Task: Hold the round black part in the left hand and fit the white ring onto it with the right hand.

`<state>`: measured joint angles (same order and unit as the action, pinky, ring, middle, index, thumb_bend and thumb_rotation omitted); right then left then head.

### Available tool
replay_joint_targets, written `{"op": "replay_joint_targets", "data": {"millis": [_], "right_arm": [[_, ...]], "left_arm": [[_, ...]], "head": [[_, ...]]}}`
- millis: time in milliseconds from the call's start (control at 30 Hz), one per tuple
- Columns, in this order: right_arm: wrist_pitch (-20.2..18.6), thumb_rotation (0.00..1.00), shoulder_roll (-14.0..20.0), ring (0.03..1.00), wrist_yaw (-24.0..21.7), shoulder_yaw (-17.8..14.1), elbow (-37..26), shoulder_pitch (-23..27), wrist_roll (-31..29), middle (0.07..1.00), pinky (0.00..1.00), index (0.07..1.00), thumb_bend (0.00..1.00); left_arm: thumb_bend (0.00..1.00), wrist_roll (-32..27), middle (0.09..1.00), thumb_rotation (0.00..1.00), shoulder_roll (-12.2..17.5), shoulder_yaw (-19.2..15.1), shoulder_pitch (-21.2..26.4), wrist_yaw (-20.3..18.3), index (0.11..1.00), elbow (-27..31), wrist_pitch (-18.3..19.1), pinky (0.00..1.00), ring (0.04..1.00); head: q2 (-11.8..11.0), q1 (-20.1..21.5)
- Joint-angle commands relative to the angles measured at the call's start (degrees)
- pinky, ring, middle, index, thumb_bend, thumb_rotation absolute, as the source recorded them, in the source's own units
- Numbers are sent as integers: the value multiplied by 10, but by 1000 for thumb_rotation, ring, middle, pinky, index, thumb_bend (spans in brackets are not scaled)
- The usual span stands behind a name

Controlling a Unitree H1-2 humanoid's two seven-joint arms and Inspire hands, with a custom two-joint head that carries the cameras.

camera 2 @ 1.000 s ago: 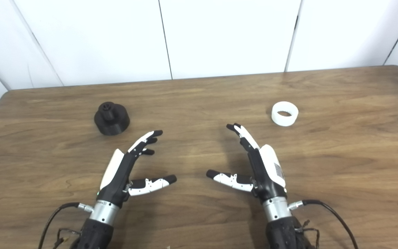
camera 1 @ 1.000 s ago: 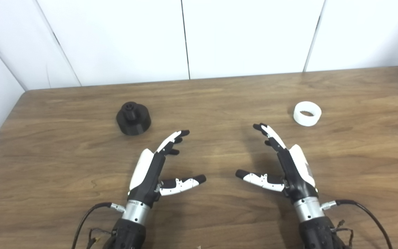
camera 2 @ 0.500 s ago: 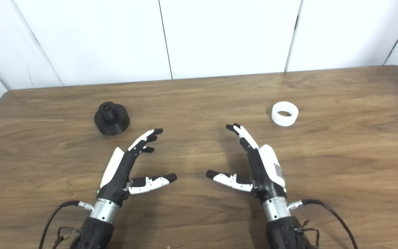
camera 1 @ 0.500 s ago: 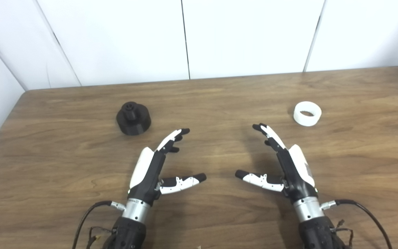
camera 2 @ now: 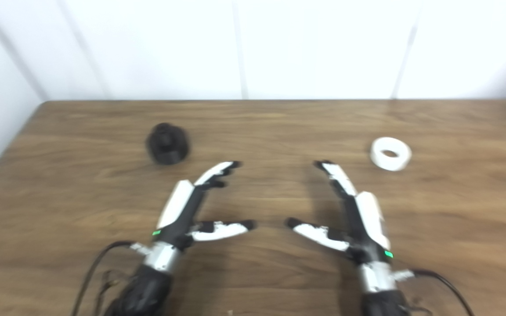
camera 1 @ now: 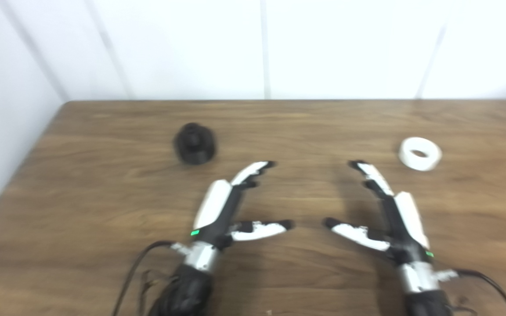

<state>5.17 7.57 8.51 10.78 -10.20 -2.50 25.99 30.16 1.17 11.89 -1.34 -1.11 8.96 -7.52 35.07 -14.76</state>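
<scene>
The brown wood-grain surface (camera 1: 103, 197) carries both task parts, and neither has been picked up; by my assessment no step of the task is complete, with grasping, lifting and fitting all outstanding. The left hand (camera 1: 231, 206), black and white, sits low over the near middle of the surface, fingers spread and thumb pointing inward, holding nothing. The right hand (camera 1: 384, 210) mirrors it on the other side, likewise spread and empty. The round black plastic part (camera 1: 194, 143) rests on the surface beyond and to the left of the left hand's fingertips, near but clearly apart from them. The white plastic ring (camera 1: 420, 153) lies flat, its opening facing up, beyond and to the right of the right hand's fingertips, also near and not touching. Both views are blurred, so finer detail of the black part's top cannot be made out. Each hand appears to need a forward and outward reach to its part.
</scene>
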Motion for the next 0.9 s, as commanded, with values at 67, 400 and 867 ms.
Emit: {"op": "replay_joint_targets", "data": {"millis": [67, 400, 867], "right_arm": [[44, 437, 8, 918, 6, -16, 30, 1, -11, 929, 880, 885, 832], [58, 435, 4, 912, 2, -24, 43, 4, -7, 922, 869, 874, 837], [64, 424, 4, 917, 4, -29, 47, 4, -1, 922, 873, 878, 831]], "left_arm": [[836, 19, 918, 305, -4, 3, 15, 20, 866, 0, -3, 765, 869], [838, 27, 917, 313, -1, 2, 17, 34, 862, -6, -4, 783, 885], [850, 60, 905, 368, 22, -20, 42, 48, 853, 7, 9, 819, 911]], "head": [[-2, -4], [-6, -8], [-9, -8]]}}
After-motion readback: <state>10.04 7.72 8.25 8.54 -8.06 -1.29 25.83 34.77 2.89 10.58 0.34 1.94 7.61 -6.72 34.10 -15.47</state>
